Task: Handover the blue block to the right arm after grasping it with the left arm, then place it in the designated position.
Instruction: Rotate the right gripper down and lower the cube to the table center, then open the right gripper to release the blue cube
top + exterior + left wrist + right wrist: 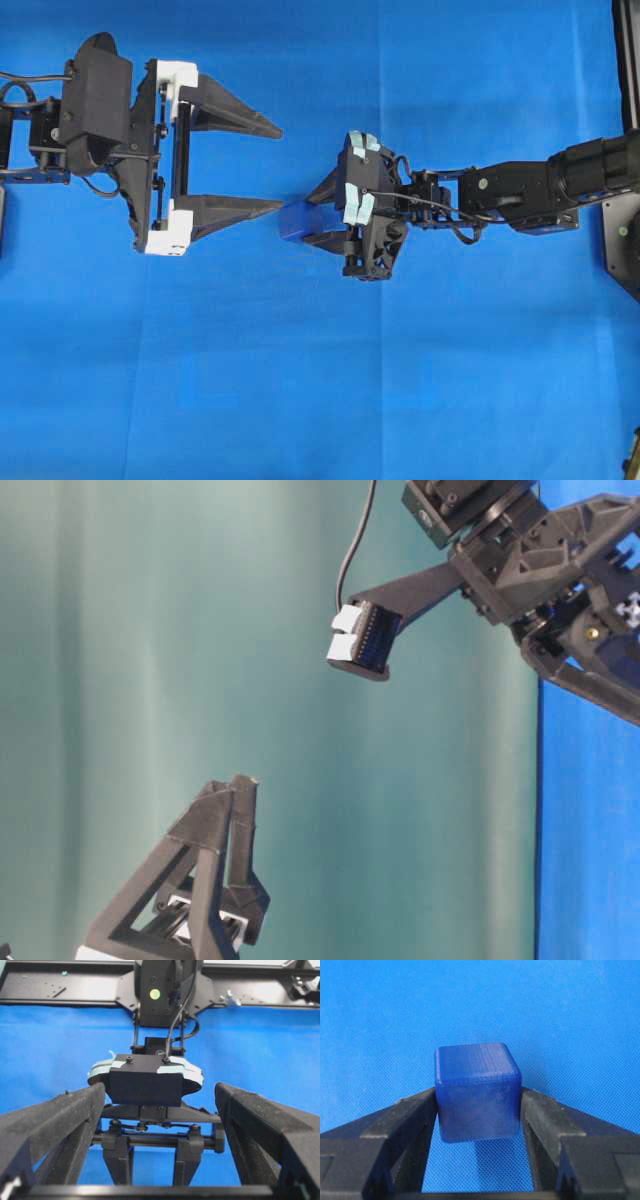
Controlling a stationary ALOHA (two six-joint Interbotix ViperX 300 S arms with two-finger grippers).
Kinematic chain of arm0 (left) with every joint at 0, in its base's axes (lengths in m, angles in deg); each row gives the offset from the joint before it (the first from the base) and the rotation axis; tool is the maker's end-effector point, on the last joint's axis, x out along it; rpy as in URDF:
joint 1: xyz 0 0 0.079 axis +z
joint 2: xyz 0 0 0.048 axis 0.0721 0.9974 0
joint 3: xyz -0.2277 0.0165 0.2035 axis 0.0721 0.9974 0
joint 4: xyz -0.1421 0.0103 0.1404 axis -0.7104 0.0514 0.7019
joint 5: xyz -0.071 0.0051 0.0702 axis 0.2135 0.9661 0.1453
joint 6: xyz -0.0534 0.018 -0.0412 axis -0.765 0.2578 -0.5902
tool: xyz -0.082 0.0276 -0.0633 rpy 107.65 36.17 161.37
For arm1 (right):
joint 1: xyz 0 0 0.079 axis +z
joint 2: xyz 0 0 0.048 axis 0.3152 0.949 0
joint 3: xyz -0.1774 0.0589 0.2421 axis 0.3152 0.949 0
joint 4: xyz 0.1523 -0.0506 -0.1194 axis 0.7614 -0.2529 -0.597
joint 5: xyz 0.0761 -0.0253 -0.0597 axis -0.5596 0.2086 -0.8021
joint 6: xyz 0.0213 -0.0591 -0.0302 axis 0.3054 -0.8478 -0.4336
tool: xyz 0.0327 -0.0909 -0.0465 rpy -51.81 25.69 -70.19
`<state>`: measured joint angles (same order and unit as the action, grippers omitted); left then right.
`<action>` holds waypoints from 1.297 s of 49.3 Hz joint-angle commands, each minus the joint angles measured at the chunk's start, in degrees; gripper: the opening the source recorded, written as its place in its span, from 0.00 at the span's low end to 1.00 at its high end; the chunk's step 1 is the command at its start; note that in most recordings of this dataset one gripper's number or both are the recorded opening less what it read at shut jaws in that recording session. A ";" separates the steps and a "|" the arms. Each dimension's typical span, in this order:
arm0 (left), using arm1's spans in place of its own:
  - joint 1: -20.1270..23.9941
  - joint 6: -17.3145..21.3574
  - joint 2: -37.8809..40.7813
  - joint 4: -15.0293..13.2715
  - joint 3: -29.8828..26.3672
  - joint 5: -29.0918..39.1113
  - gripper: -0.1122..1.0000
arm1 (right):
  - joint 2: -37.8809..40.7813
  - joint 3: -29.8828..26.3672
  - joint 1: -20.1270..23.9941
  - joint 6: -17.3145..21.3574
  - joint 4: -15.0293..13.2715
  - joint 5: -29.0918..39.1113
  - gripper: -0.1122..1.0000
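Your block [476, 1091] sits clamped between the two fingers of the right pincer [318, 214], gripped by its side faces near the fingertips, above the blue cloth [300, 400]. The handover looks done; placing remains. The left pincer [282, 168] is spread wide and empty, its tips well above the block.

The grip is shallow, so a fast swing or a tilt could let the block pivot or slip out. You could also clip the left fingertips if the right pincer moves toward them. Nothing else lies on the cloth around the pincer; no marked target shows.
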<state>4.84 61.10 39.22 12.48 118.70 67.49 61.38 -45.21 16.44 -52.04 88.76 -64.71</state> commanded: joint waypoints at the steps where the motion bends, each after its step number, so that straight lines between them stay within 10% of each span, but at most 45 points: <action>1: -0.18 0.00 -0.97 -0.09 -0.70 -0.26 0.94 | -0.79 -0.88 -0.09 -0.09 0.18 -0.35 0.50; 32: -0.35 0.00 -0.88 -0.09 -0.79 -0.18 0.94 | -0.79 -1.05 -0.26 -0.09 1.85 1.76 0.49; 44: -0.79 0.00 -0.88 0.00 -0.70 -0.26 0.94 | -2.02 -1.14 -0.26 -0.09 3.96 2.29 0.97; 64: -0.79 0.09 -0.88 -0.09 -0.70 -0.18 0.94 | -11.87 -0.70 0.09 -0.88 3.43 9.32 0.93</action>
<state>4.14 61.10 39.22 12.48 118.70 67.58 53.29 -45.30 16.27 -52.74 92.37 -56.80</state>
